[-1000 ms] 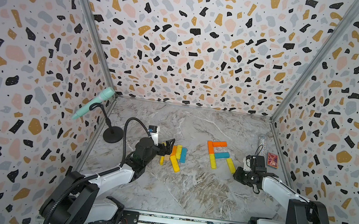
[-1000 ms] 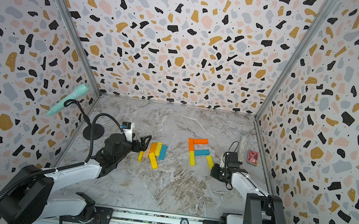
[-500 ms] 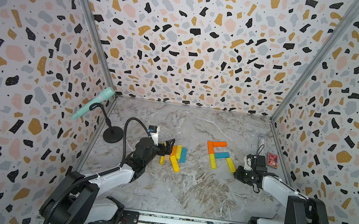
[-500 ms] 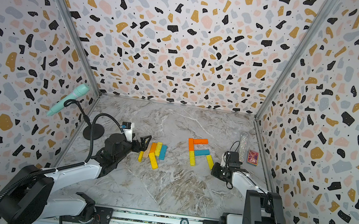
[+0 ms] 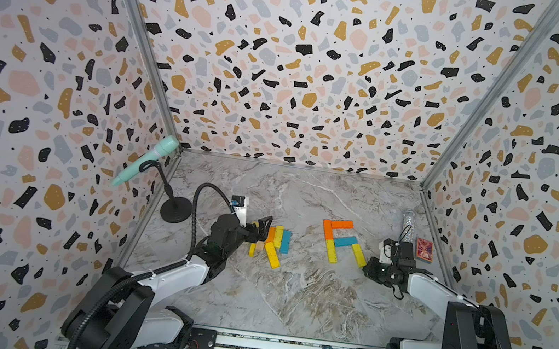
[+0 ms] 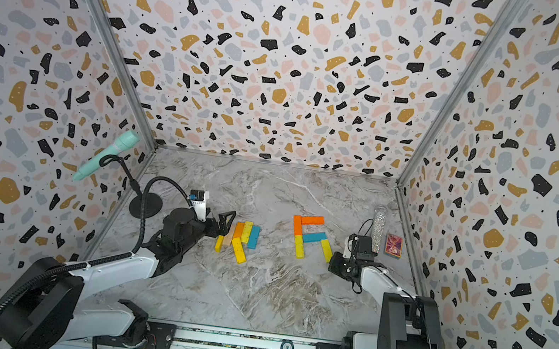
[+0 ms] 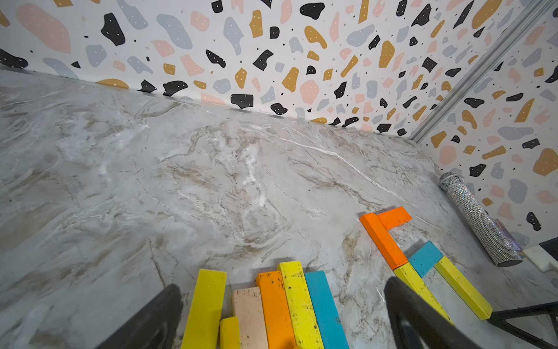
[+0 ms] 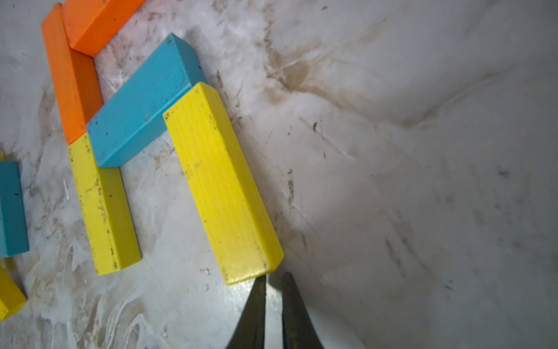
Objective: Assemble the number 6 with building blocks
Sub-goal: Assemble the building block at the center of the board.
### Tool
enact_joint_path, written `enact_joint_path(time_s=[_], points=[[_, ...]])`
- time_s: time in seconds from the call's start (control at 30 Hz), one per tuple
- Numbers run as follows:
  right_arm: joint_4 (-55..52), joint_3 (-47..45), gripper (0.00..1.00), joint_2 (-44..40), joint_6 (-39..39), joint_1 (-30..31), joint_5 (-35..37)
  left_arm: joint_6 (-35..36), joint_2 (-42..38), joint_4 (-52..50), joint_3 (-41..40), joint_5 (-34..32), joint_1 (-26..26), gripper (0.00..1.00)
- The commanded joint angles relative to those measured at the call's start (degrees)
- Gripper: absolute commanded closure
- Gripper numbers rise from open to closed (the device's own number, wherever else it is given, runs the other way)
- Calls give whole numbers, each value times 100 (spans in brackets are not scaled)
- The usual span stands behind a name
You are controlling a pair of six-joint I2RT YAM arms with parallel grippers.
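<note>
Yellow block (image 8: pixel 220 184) (flat) beside gripper (image 8: pixel 274 279)

figure: two orange blocks (image 5: pixel 335 226), blue block (image 5: pixel 345 241), two yellow blocks (image 5: pixel 331 251) lying flat, touching, partly formed | spare pile (image 5: pixel 274 240): yellow, orange, blue, bare-wood blocks, flat, side by side, well apart from figure

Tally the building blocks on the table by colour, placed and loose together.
Yellow blocks: 6
Orange blocks: 3
Blue blocks: 2
Bare wood block: 1
Total: 12
</note>
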Motion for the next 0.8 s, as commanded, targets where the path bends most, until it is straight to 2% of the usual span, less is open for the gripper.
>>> enact_joint_path(time_s=[0.0, 0.2, 0.3, 0.4, 0.5, 0.63, 0.77], points=[[-477, 10, 84, -89, -40, -19, 128, 44, -58, 143, 166, 22, 21, 1], [-671, 219, 81, -431, -73, 12, 107, 61, -166, 108, 160, -13, 21, 0], [-781, 458, 78, -684, -98, 245, 129, 92, -278, 94, 127, -81, 22, 1], [-822, 852, 68, -799, -104, 817, 285, 140, -461, 94, 45, -282, 25, 1], [-785, 1399, 62, -546, -77, 1569, 547, 152, -647, 187, -123, -621, 24, 0], [-433, 2157, 51, 203, -29, 2564, 796, 124, -842, 228, -269, -1001, 25, 0], [-310, 3039, 46, 1229, -66, 3281, 971, 62, -1095, 255, -442, -1458, 25, 0]])
